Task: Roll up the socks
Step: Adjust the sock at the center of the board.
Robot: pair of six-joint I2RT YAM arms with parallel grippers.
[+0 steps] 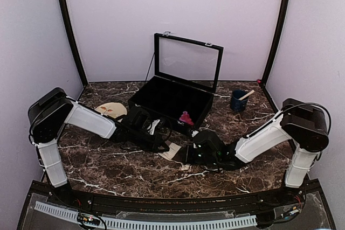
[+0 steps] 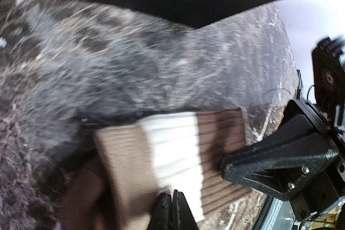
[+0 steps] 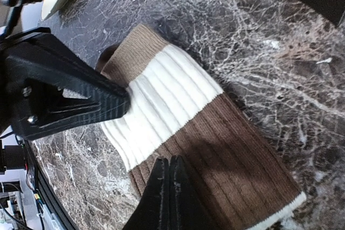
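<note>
The cream-beige sock (image 1: pixel 172 152) lies flat on the marble in front of the black box, showing tan, cream and dark brown bands (image 3: pixel 215 144). My left gripper (image 2: pixel 172 195) is shut, its tips pinching a small pucker of the cream band (image 2: pixel 172 149) near the sock's edge. My right gripper (image 3: pixel 168 160) is shut, and its tips press down on the brown band. The two grippers face each other across the sock, a short way apart (image 1: pixel 178 149). The magenta-pink sock (image 1: pixel 186 118) rests inside the box, just behind its front edge.
The open black box (image 1: pixel 167 98) with its glass lid raised stands just behind the grippers. A beige leaf-pattern plate (image 1: pixel 111 110) lies to the left beside the left arm. A blue cup (image 1: pixel 237 100) with a stick in it stands at the back right.
</note>
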